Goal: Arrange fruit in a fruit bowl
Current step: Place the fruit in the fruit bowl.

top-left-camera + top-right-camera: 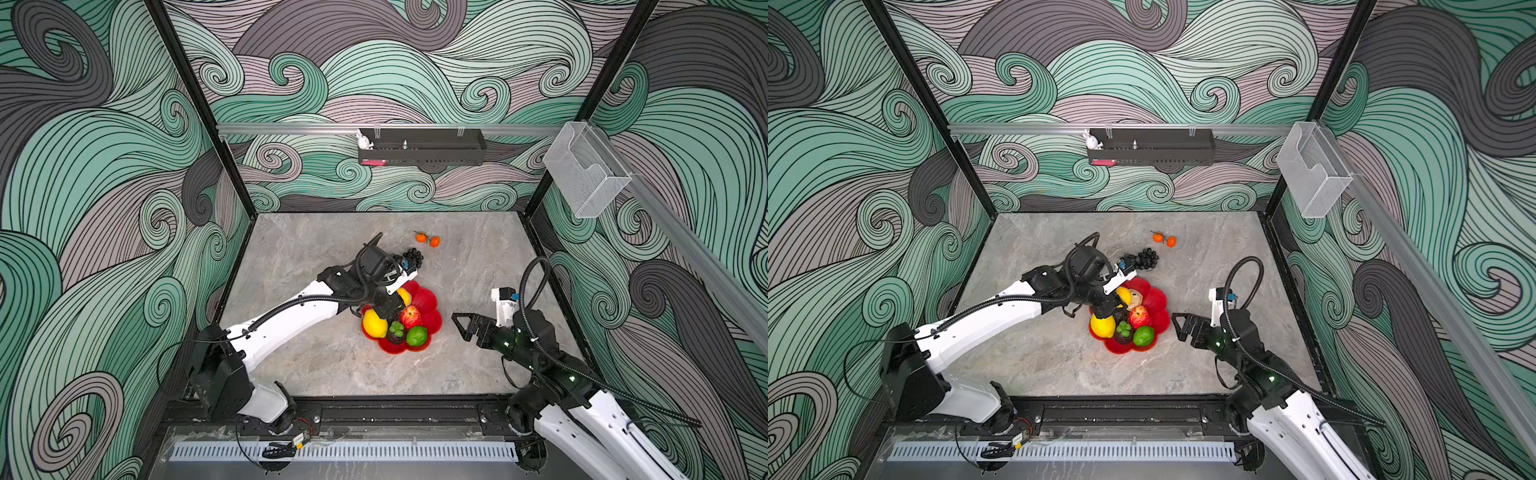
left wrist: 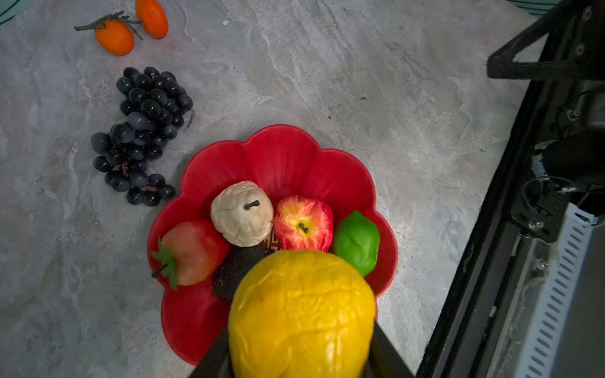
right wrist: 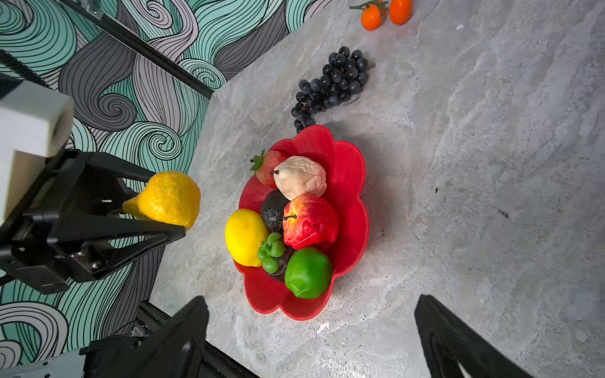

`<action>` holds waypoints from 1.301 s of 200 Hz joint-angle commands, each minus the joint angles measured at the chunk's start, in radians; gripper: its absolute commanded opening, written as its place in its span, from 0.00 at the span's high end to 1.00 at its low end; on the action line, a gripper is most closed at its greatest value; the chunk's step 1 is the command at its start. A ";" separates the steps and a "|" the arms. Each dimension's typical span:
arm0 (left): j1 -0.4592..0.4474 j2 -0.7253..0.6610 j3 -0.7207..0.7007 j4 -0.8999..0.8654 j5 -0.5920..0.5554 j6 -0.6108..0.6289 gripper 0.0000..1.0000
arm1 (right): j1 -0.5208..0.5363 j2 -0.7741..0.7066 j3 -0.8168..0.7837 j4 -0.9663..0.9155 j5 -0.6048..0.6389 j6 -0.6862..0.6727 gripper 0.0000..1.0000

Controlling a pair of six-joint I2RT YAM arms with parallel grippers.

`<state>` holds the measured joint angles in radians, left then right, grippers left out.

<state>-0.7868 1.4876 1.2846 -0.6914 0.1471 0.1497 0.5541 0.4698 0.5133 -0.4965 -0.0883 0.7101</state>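
Behind the lemon (image 2: 301, 314) — avocado (image 2: 235, 275), mostly hidden

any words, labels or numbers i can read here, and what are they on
None can be read.
Gold mark in the red fruit bowl, between pear and red-yellow apple: mostly covered, unreadable.
Pink label on the black wall rack: too small.

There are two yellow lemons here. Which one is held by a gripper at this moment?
The wrinkled lemon, of a deeper yellow: the left gripper clamps it, lifted off the table. The smooth lemon lies free in the red bowl.
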 commanded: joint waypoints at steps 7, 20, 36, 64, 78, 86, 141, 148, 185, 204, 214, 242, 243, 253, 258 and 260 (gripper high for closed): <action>-0.005 0.096 0.130 -0.272 -0.084 0.026 0.54 | -0.005 -0.015 0.007 -0.020 0.007 0.003 0.01; -0.005 0.142 0.173 -0.319 -0.109 0.030 0.54 | -0.006 -0.020 0.005 -0.018 0.009 0.002 0.01; -0.003 0.195 0.214 -0.363 -0.151 0.037 0.54 | -0.006 -0.021 0.005 -0.017 0.011 0.000 0.01; 0.014 0.273 0.266 -0.401 -0.183 0.042 0.52 | -0.006 -0.026 0.000 -0.018 0.007 0.000 0.01; 0.026 0.304 0.290 -0.416 -0.191 0.037 0.53 | -0.004 -0.032 -0.003 -0.018 0.008 0.003 0.01; 0.033 0.320 0.303 -0.429 -0.197 0.033 0.53 | -0.006 -0.036 -0.005 -0.018 0.006 0.004 0.01; 0.089 0.380 0.328 -0.464 -0.193 0.022 0.53 | -0.005 -0.036 -0.019 -0.010 -0.002 0.004 0.01; 0.093 0.386 0.328 -0.463 -0.202 0.022 0.53 | -0.005 -0.033 -0.021 -0.009 -0.002 0.005 0.01; 0.109 0.405 0.329 -0.424 -0.202 0.009 0.52 | -0.004 -0.003 -0.030 0.019 -0.027 0.007 0.01; 0.120 0.417 0.338 -0.406 -0.192 -0.004 0.52 | -0.004 0.006 -0.037 0.033 -0.043 0.014 0.01; 0.124 0.429 0.337 -0.399 -0.195 -0.005 0.52 | -0.005 0.006 -0.036 0.034 -0.042 0.005 0.01; 0.133 0.462 0.354 -0.413 -0.197 -0.004 0.50 | -0.006 0.007 -0.010 0.005 -0.015 -0.048 0.00; 0.133 0.464 0.355 -0.413 -0.197 -0.004 0.51 | -0.005 0.007 -0.010 0.006 -0.015 -0.048 0.00; 0.133 0.470 0.360 -0.413 -0.188 -0.004 0.50 | -0.005 0.010 -0.005 0.005 -0.014 -0.052 0.00; 0.133 0.472 0.361 -0.413 -0.183 -0.004 0.50 | -0.005 0.011 -0.004 0.008 -0.014 -0.052 0.00; 0.133 0.473 0.361 -0.413 -0.181 -0.004 0.50 | -0.006 0.012 -0.004 0.006 -0.014 -0.052 0.00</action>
<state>-0.6613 1.9350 1.6093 -1.0836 -0.0452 0.1593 0.5510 0.4770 0.4839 -0.4831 -0.1120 0.6903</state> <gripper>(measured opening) 0.501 0.994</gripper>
